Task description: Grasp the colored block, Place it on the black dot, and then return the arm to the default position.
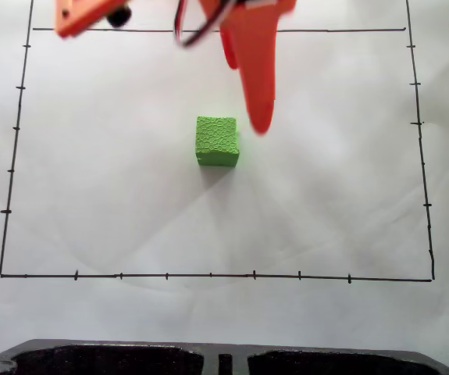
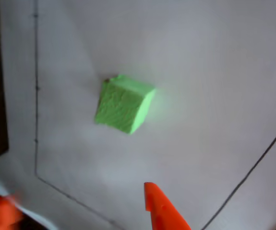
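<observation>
One green cube [image 1: 217, 141] resting mid-sheet inside the drawn border, free of the jaws [image 2: 162, 206]. Orange finger [image 1: 254, 74] just right of it and raised; jaws well open. Whether the black dot is hidden under the cube, impossible to tell.

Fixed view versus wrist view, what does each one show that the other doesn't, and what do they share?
The fixed view alone takes in the whole ruled rectangle with its tick marks, a dark tray-like edge along the bottom, and wires at the arm. The wrist view alone gives a blurred, angled close-up of a dark speck at the cube's top corner. Both show the green cube on white paper, apart from the orange fingers.
</observation>
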`<move>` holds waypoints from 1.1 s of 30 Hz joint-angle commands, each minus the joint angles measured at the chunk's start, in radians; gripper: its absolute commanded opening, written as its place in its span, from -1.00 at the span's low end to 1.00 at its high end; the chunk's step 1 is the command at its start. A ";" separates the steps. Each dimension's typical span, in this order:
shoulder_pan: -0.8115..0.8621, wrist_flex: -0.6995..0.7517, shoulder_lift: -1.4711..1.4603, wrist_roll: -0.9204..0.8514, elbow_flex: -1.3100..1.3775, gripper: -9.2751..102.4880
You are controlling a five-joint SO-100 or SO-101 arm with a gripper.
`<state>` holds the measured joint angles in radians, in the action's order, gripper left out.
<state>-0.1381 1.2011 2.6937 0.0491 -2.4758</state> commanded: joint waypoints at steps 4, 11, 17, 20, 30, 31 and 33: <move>0.029 0.066 0.321 -0.098 -0.112 -0.38; 0.052 0.120 0.532 -0.138 -0.236 -0.54; 0.066 0.071 0.574 -0.083 -0.311 -0.76; 0.063 -0.009 0.574 -0.063 -0.371 -0.83; 0.089 -0.293 0.575 -0.017 -0.560 -0.83; 0.089 -0.304 0.575 -0.012 -0.563 -0.83; 0.086 -0.299 0.575 -0.006 -0.565 -0.83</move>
<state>-0.0537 0.9127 3.2551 0.0353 -3.0434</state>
